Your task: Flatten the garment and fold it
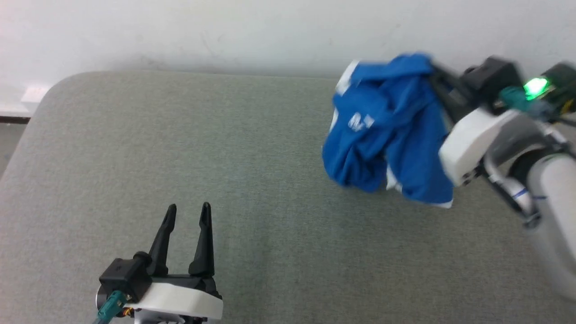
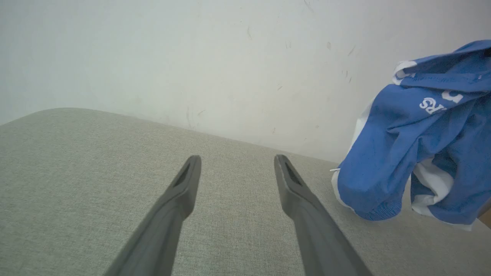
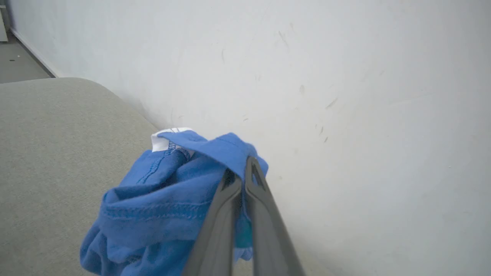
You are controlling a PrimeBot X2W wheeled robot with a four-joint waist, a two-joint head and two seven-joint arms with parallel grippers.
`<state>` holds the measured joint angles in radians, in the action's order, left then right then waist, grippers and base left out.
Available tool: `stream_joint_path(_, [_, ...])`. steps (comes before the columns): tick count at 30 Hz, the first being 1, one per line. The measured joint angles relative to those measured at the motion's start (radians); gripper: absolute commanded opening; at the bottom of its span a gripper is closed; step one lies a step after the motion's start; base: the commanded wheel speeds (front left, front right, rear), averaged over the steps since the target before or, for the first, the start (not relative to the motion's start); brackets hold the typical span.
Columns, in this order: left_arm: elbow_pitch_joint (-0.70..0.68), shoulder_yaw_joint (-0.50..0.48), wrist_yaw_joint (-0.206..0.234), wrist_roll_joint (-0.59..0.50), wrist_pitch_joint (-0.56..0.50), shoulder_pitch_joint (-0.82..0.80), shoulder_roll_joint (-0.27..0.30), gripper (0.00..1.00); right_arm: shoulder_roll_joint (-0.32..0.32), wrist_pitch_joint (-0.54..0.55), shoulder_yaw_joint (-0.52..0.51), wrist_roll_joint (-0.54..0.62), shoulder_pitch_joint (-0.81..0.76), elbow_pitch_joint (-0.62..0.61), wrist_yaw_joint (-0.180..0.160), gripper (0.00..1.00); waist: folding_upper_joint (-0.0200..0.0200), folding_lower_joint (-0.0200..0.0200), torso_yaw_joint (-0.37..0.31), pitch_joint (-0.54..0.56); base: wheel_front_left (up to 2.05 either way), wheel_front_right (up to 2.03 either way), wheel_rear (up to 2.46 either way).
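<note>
Right end effector (image 3: 241, 174) is clamping tight on a bunched edge of the blue garment (image 1: 387, 130), which is hanging crumpled over the far right part of the bench (image 1: 180, 135). Left end effector (image 1: 188, 213) is hovering over the bench's near left part, fingers spread wide, gripping nothing.

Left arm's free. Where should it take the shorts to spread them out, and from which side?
Probably the white-trimmed leg hem at the bottom of the shorts, coming in from the robot's left. The right gripper pinches the top, so the cloth hangs bunched and that hem is the free edge facing the open left gripper.
</note>
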<state>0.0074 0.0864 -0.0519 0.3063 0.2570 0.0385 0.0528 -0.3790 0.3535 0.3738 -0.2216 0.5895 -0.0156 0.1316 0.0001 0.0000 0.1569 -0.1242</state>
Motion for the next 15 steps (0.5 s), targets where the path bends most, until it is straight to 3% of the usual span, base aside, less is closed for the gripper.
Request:
stream_joint_path(4, [-0.002,-0.004,0.000,-0.002,0.000,0.000,-0.001,1.00,-0.062,-0.057,-0.074,0.103,0.011,-0.016,0.000,0.00,0.0000,0.0000,-0.027,0.005,0.00,0.00,0.00])
stream_joint_path(7, [-0.002,-0.009,0.000,-0.005,0.000,0.001,-0.001,1.00,-0.066,-0.076,-0.114,0.134,-0.061,-0.032,0.000,0.00,0.0000,-0.0001,-0.043,0.003,0.00,0.00,0.00])
stream_joint_path(11, [-0.002,-0.011,-0.001,-0.009,0.000,0.000,-0.001,1.00,-0.021,-0.083,-0.106,0.130,-0.236,-0.041,0.000,0.00,-0.0001,0.0000,-0.055,-0.016,0.00,0.00,0.00])
stream_joint_path(15, [0.003,-0.011,-0.010,-0.009,0.000,-0.003,-0.001,1.00,0.044,-0.092,-0.027,0.092,-0.370,-0.037,0.000,0.00,-0.0002,0.0000,-0.064,-0.041,0.00,0.00,0.00])
